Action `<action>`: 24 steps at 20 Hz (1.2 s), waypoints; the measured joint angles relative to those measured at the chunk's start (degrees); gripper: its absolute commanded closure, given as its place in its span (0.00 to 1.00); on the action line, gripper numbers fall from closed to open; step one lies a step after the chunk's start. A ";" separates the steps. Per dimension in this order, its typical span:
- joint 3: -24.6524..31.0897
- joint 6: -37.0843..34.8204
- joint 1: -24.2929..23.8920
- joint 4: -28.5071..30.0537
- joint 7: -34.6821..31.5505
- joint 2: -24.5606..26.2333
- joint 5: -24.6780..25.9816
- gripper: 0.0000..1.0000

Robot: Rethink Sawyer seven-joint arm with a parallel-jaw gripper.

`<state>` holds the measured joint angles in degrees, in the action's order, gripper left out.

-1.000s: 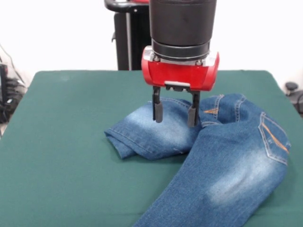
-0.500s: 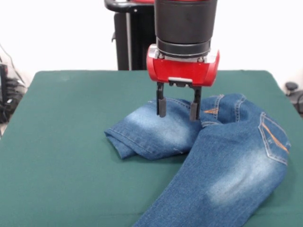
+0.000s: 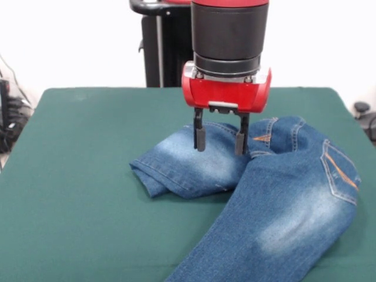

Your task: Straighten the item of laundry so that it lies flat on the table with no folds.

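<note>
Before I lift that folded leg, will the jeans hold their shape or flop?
The jeans will probably flop: they already lie creased and doubled over on the table. The folded leg looks thick, so it may unfold slowly and drag. With the end effector open above it, a pinch may catch one layer only.

jeans (image 3: 276, 205) leg cut off below

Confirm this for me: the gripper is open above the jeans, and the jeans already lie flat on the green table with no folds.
Not quite. The gripper is open above the jeans, and they do lie on the green table, but the jeans are not flat: one leg is folded back on itself, bunched under the gripper. The front view shows this.
</note>
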<state>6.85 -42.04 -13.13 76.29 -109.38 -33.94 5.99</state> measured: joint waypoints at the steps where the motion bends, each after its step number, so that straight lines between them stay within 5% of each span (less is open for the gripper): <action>1: -0.02 -0.01 0.01 0.02 0.00 0.00 0.01 0.00; 24: -1.67 0.00 0.37 2.53 0.00 -2.10 -0.24 0.00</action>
<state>5.19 -42.04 -12.76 78.82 -109.38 -36.05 5.75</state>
